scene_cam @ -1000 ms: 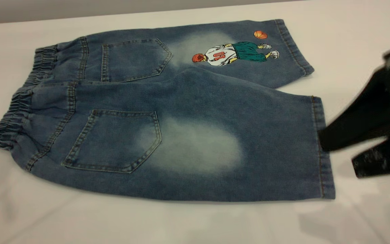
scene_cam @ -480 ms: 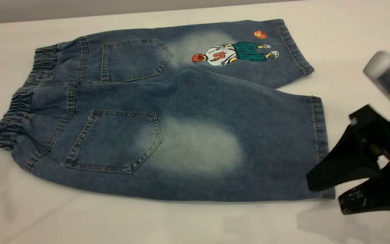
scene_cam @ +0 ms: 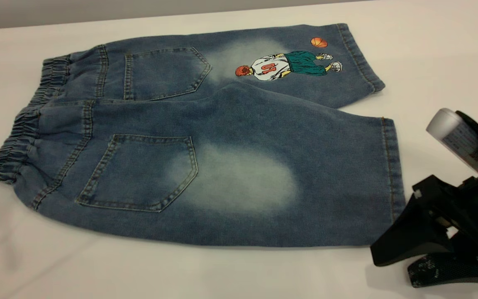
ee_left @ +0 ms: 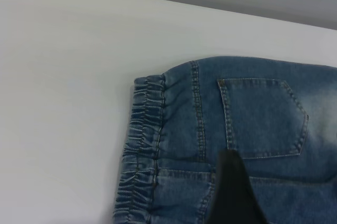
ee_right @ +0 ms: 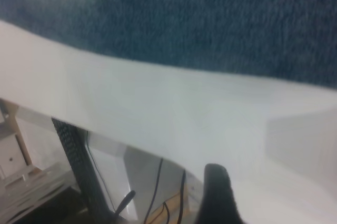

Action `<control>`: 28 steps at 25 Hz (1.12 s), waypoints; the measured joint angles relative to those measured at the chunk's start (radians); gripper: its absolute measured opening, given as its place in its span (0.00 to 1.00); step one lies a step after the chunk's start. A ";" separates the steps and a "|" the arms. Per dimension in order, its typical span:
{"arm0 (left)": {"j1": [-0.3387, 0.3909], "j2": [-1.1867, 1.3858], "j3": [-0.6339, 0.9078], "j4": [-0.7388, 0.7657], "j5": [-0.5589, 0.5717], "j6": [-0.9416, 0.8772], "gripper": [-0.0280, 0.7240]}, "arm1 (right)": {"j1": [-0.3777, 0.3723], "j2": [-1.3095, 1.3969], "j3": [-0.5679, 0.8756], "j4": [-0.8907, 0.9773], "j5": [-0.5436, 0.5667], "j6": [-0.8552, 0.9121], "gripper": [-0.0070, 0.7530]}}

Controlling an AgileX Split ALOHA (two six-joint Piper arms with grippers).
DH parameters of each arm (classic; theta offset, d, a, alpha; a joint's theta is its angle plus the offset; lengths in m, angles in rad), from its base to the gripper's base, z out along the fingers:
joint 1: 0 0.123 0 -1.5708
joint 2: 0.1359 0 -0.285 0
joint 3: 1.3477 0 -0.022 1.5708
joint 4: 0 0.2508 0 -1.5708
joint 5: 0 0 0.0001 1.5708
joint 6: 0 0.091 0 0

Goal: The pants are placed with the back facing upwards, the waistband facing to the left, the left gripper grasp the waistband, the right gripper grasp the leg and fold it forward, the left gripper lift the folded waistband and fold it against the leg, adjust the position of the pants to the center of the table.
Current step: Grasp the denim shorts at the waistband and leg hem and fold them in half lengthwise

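Faded blue denim pants (scene_cam: 206, 137), seemingly white table (scene_cam: 222, 274).

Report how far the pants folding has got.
Done: the pants lie flat, back up, waistband leftward. In hand: the right gripper, jaws apart, sits low at the leg hem corner; the left gripper hovers over the waistband. Left: both grasps, both folds, centring.

Right claw (scene_cam: 392, 261) — black wedge jaws, labelled silver cylinder (scene_cam: 461, 141) on top.
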 joint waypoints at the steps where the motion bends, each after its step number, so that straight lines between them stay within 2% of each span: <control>1: 0.000 0.000 0.000 0.000 0.000 0.000 0.59 | 0.000 0.011 -0.011 -0.001 0.000 0.000 0.58; 8: 0.000 0.000 0.000 0.000 0.002 0.000 0.59 | -0.001 0.050 -0.073 -0.014 0.019 -0.007 0.57; 28: 0.000 0.000 0.000 0.001 -0.001 0.000 0.59 | -0.003 -0.021 -0.148 0.006 -0.174 -0.007 0.54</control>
